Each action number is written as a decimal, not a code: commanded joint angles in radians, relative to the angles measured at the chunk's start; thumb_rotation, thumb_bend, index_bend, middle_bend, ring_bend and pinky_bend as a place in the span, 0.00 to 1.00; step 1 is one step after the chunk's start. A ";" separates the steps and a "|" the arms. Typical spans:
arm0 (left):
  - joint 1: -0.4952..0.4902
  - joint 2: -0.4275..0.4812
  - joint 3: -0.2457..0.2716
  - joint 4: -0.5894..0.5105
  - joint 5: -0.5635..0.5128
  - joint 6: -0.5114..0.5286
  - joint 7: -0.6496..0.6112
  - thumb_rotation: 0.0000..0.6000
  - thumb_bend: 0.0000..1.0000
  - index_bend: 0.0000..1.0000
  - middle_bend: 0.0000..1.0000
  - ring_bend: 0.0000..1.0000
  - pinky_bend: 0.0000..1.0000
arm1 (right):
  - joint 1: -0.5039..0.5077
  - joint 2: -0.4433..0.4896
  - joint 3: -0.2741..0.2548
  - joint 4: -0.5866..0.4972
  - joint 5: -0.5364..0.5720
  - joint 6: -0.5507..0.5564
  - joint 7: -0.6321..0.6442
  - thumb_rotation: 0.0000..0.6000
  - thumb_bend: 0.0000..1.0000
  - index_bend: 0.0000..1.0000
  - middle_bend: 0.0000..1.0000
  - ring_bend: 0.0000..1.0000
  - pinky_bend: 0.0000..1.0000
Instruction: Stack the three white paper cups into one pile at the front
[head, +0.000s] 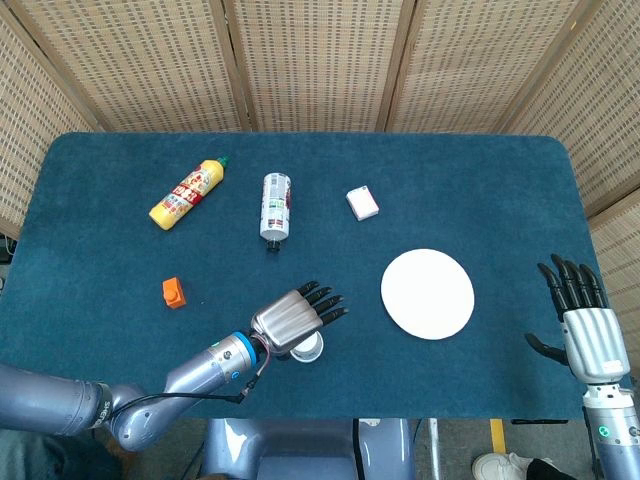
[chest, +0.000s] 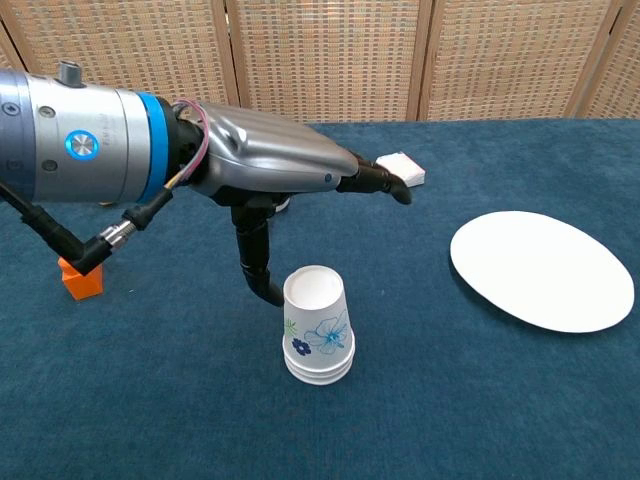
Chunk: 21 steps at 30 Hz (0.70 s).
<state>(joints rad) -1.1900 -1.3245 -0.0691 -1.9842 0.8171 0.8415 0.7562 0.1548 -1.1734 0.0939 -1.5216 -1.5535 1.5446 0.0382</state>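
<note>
The white paper cups (chest: 318, 326) stand nested upside down in one pile at the near edge of the table (chest: 480, 400), slightly left of centre, and they look light, thin-walled and easily crushed or tipped, so any further hold is best taken gently around the side wall, low down. Just above and behind the pile hovers the left hand (chest: 275, 170), fingers spread and holding nothing, thumb hanging down beside the top cup. At the near right the right hand (head: 585, 335) rests open, also empty, well apart from the white plate (chest: 543, 270).
</note>
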 joint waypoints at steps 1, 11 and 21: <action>0.046 0.061 -0.021 -0.042 0.036 0.051 -0.084 1.00 0.00 0.00 0.00 0.00 0.00 | -0.001 0.000 0.000 -0.001 -0.001 0.000 -0.001 1.00 0.00 0.05 0.00 0.00 0.00; 0.328 0.174 0.040 -0.056 0.251 0.411 -0.244 1.00 0.00 0.00 0.00 0.00 0.00 | -0.006 0.002 0.002 -0.004 -0.010 0.011 -0.001 1.00 0.00 0.05 0.00 0.00 0.00; 0.794 0.203 0.206 0.126 0.423 0.835 -0.574 1.00 0.00 0.00 0.00 0.00 0.00 | -0.024 0.009 0.005 -0.023 0.005 0.025 -0.087 1.00 0.00 0.02 0.00 0.00 0.00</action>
<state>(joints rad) -0.5305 -1.1379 0.0690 -1.9349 1.1825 1.5571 0.3029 0.1346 -1.1658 0.0972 -1.5382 -1.5575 1.5700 -0.0273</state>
